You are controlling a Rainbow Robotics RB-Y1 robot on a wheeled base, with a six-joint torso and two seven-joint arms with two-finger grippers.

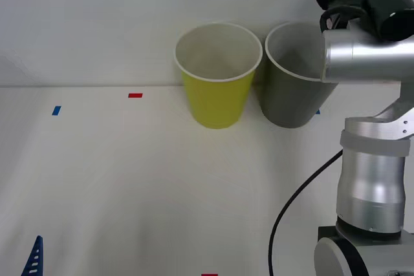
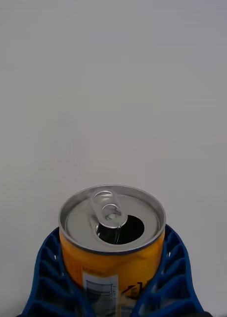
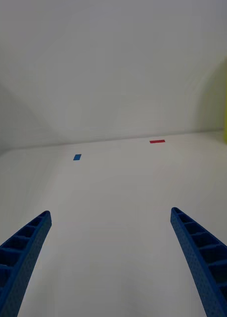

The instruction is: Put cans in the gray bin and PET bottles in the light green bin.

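The right arm is raised high at the table's right side, beside the dark gray tapered bin (image 1: 294, 88). The right gripper (image 2: 113, 277) clamps its blue ribbed fingers (image 2: 46, 277) around the slim orange can (image 2: 112, 237), opened silver top showing. The left gripper (image 3: 111, 257), fingers spread wide, hovers low over the white table (image 1: 129, 185); the yellow-green tapered bin (image 1: 217, 79) stands left of the gray one.

open table (image 1: 129, 179) before both bins (image 1: 218, 75)
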